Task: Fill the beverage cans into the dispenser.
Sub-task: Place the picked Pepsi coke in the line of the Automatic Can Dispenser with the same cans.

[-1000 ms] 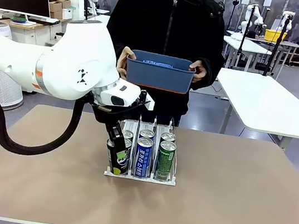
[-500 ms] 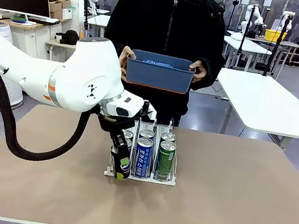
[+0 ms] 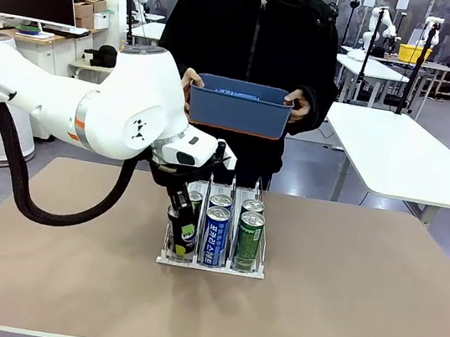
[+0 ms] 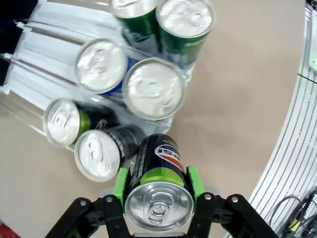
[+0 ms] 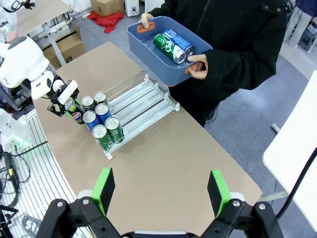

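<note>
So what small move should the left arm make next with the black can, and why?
Probably slide the held black can a little further into the left lane of the dispenser before opening. The left gripper is shut on it at the lane's near end, just in front of two black cans standing there; whether its base rests yet I cannot tell.

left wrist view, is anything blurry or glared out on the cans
Left wrist view: the black can in the left hand is sharp, label readable; the silver tops in the dispenser are washed pale by soft glare; the far green cans look slightly smeared; floor lines at the right bow from the wide lens.
</note>
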